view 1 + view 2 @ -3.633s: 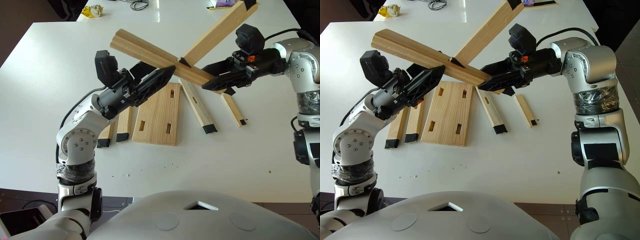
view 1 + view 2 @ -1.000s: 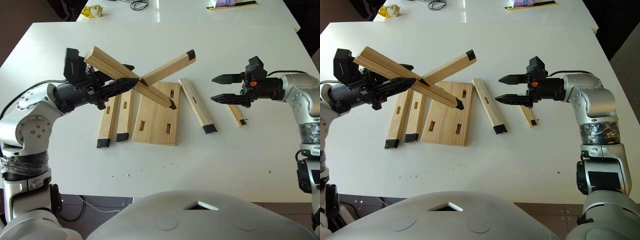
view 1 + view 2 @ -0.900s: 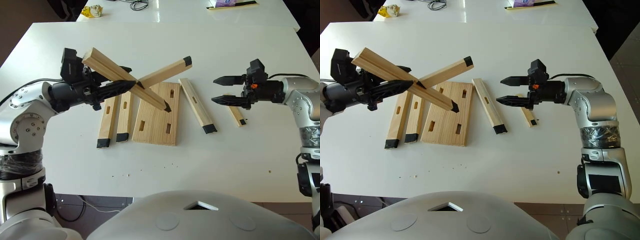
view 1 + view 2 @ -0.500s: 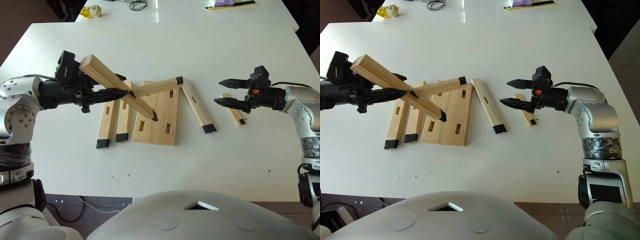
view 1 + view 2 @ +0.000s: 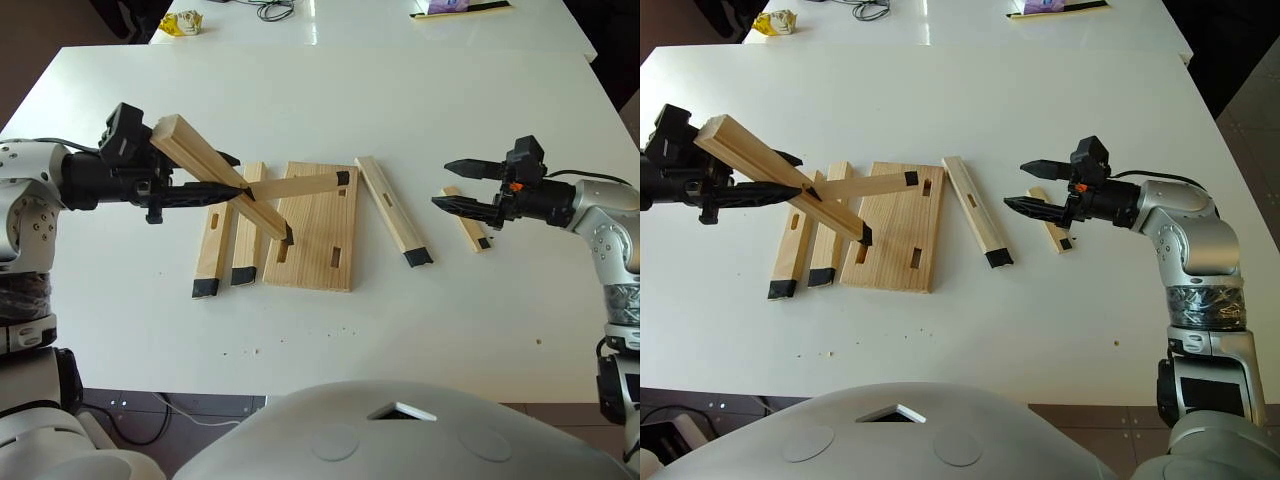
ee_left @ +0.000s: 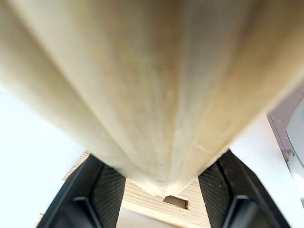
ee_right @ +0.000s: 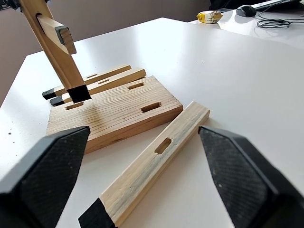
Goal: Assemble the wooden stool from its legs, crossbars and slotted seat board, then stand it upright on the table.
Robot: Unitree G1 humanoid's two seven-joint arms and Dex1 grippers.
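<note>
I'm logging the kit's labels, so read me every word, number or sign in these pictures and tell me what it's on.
No text is readable.
Yellow packet on the far table: print too small to read.
Purple-topped box on the far table: print too blurred to read.
Slotted seat board, loose leg, held leg assembly: bare wood, no markings.

White tables (image 5: 400, 90), dark floor (image 5: 40, 40)
</note>
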